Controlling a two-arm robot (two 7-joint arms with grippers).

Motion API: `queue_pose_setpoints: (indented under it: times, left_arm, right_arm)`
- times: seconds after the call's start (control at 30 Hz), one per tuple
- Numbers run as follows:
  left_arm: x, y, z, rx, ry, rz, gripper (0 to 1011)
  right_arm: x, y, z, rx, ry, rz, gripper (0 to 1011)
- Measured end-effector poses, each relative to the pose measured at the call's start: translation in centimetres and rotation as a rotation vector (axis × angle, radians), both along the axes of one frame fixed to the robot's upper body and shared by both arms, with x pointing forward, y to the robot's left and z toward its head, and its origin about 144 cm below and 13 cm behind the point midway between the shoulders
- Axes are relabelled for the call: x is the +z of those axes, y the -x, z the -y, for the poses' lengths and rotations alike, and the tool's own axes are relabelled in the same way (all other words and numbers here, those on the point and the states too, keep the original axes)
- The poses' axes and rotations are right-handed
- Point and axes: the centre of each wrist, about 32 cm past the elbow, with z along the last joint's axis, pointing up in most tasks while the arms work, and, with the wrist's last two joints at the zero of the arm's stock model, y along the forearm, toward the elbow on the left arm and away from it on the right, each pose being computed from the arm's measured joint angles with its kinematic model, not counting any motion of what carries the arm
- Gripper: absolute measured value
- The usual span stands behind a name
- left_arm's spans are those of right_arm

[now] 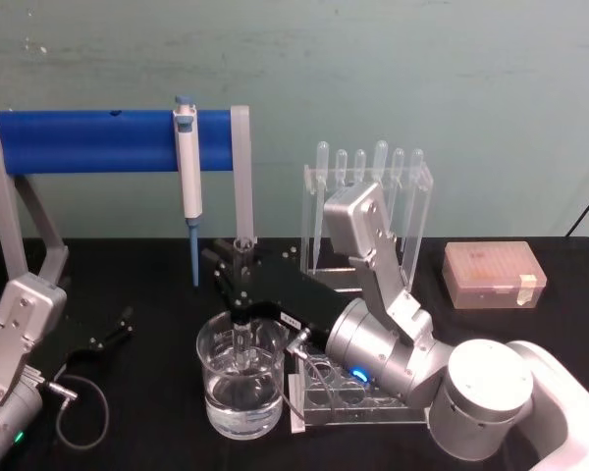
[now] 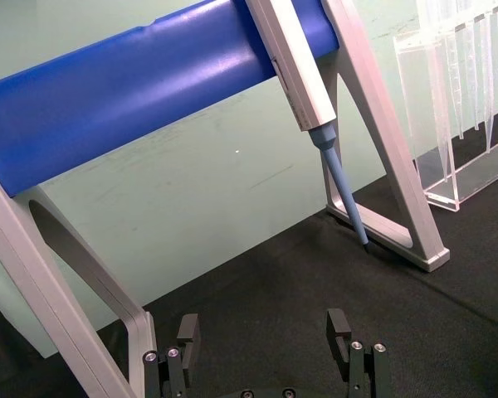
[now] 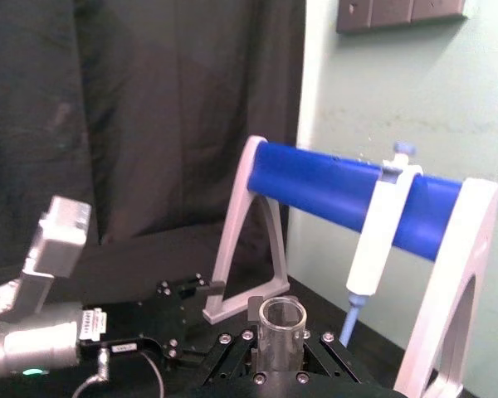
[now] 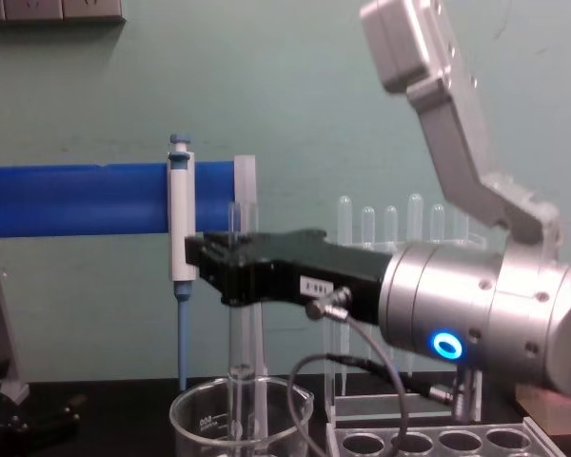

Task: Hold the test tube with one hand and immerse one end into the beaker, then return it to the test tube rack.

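My right gripper (image 1: 238, 287) is shut on the test tube (image 1: 242, 341), a clear glass tube held upright. Its open rim sticks up above the black fingers. Its lower end reaches down into the beaker (image 1: 216, 392), which holds clear liquid. From the chest view the tube (image 4: 238, 333) drops straight from the gripper (image 4: 230, 268) into the beaker (image 4: 202, 419). The right wrist view looks down on the tube's rim (image 3: 280, 319) between the fingers. My left gripper (image 1: 113, 329) rests low at the left of the table, open (image 2: 263, 332) and holding nothing.
A blue bar stand (image 1: 88, 140) at the back carries a white-and-blue pipettor (image 1: 187, 177). Behind the right arm stands a clear holder of thin pipettes (image 1: 368, 206). A clear multi-hole rack (image 1: 353, 397) sits right of the beaker, with an orange box (image 1: 493, 275) at far right.
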Motion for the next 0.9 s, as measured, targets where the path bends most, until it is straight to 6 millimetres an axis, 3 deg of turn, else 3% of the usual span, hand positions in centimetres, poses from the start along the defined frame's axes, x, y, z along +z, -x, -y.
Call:
queue_pose_setpoints:
  times: [0.33,0.57,0.9]
  left_arm:
    - [0.0,0.0,0.0,0.0,0.0,0.0,1000]
    - [0.0,0.0,0.0,0.0,0.0,0.0,1000]
    - [0.0,0.0,0.0,0.0,0.0,0.0,1000]
  right_arm:
    - [4.1,0.8,0.6,0.027,0.012,0.077,136]
    - [5.9,1.2,1.6,0.02,0.018,0.109,136]
    - [6.5,2.3,5.7,-0.069,0.026,0.122,136]
